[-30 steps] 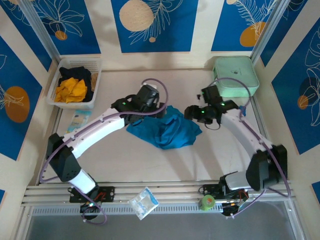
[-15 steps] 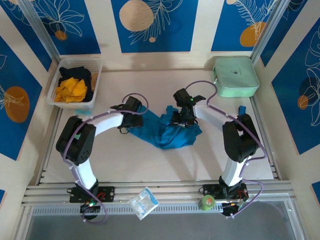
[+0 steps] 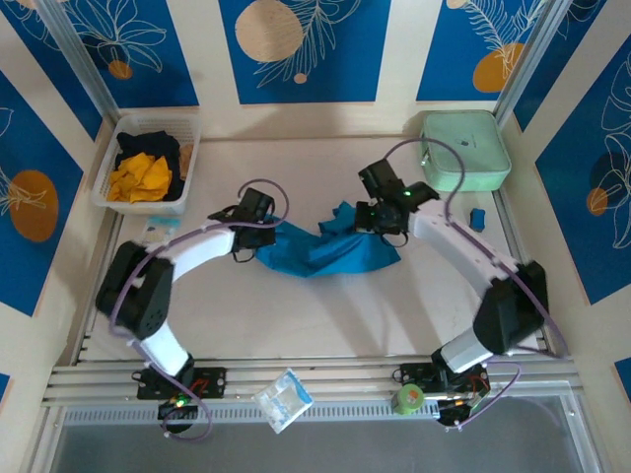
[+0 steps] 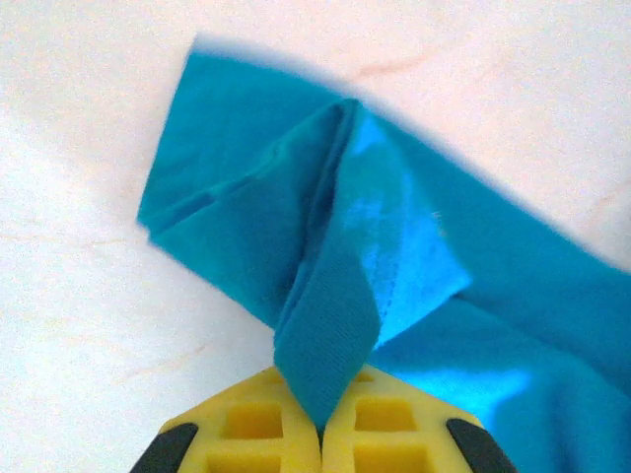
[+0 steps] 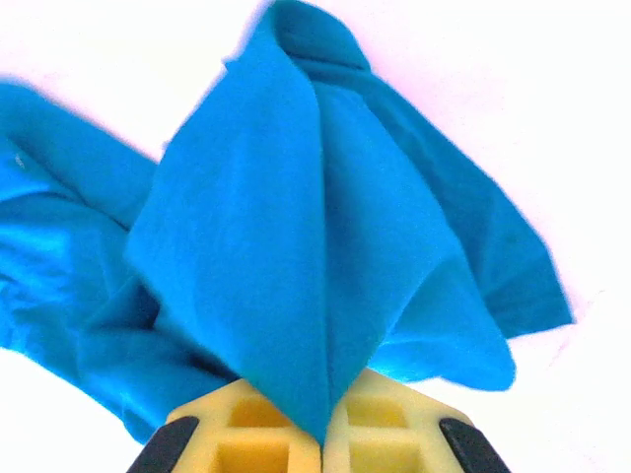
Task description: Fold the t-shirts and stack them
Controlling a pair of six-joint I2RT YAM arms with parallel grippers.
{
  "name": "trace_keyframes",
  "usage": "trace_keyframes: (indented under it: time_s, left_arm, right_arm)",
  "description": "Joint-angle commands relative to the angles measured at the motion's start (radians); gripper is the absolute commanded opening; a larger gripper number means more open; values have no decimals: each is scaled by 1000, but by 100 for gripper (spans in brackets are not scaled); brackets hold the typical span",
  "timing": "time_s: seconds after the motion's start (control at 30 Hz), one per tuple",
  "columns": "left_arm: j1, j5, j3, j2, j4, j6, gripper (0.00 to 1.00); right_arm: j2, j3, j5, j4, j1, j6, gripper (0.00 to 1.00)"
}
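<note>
Looking down from above, the teal shirt (image 3: 325, 251) lies bunched mid-worktop (image 3: 296, 325), its long axis running left to right between the arms, each arm nearest its own end. At the left wrist, the left jaws are pressed together, pinching a fold of the shirt (image 4: 394, 256) that fans out ahead and rightward. At the right wrist, the right jaws pinch a peak of the shirt (image 5: 296, 227) the same way; pulling apart along that axis should spread it.

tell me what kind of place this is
Likely a robot lab booth rather than a home: robot arms bolted to a white table, blue leaf-print panels around it, a basket of shirts.
</note>
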Motion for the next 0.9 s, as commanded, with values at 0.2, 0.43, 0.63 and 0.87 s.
trace_keyframes:
  time_s: [0.2, 0.43, 0.63, 0.87]
  left_arm:
    - [-1, -66, 108, -390, -278, 91, 0]
    - [0, -60, 219, -492, -459, 121, 0]
    - [-1, -39, 241, -470, -532, 121, 0]
    - [4, -37, 331, -340, -521, 162, 0]
  right_arm:
    - [-297, 49, 63, -140, -58, 8, 0]
    - [-360, 113, 36, -190, -102, -17, 0]
    - [-375, 65, 0, -177, -120, -10, 0]
    - [-289, 96, -101, -112, -235, -70, 0]
